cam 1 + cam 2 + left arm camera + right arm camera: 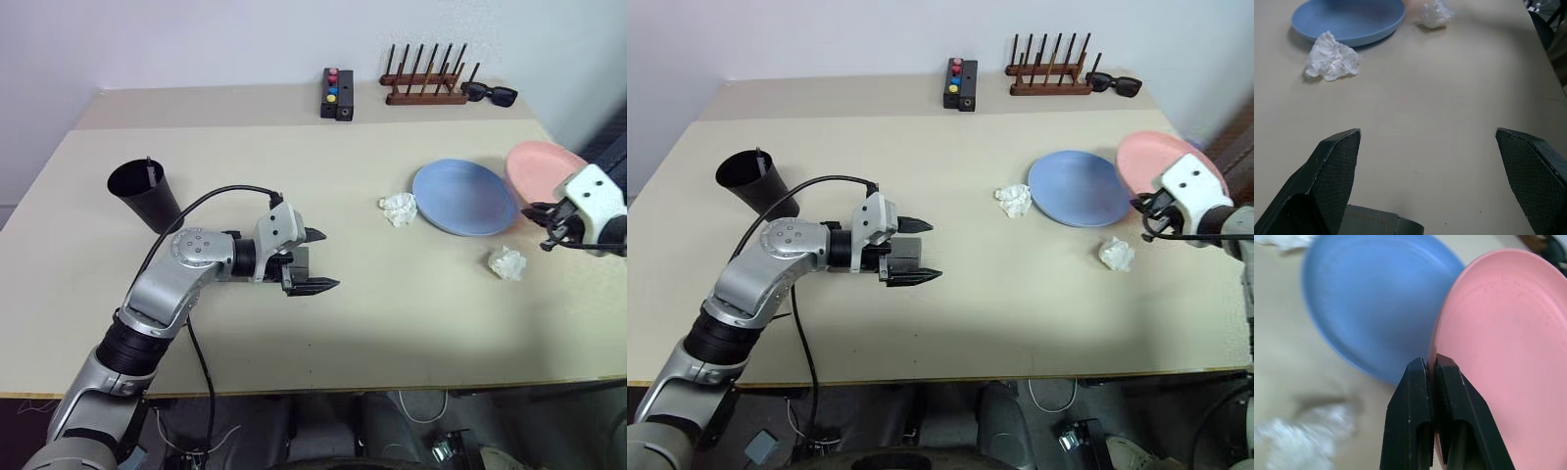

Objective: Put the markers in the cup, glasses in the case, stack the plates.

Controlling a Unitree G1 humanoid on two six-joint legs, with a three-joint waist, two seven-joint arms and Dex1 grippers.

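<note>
Right wrist view: right claw [1431, 366] pinching pink plate [1508, 357] rim, beside blue plate [1371, 308]; stacking unfinished. Left claw [315, 260] spread, empty. Marker [150, 168] in cup [142, 193].

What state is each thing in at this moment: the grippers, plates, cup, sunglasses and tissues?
Left gripper: open, empty, above the table.
Right gripper: shut on the pink plate's rim.
Pink plate: gripped, tilted up, not yet stacked.
Blue plate: flat on the table, empty.
Cup: upright, a marker inside.
Sunglasses: unfolded, beside the rack.
Tissues: crumpled.
</note>
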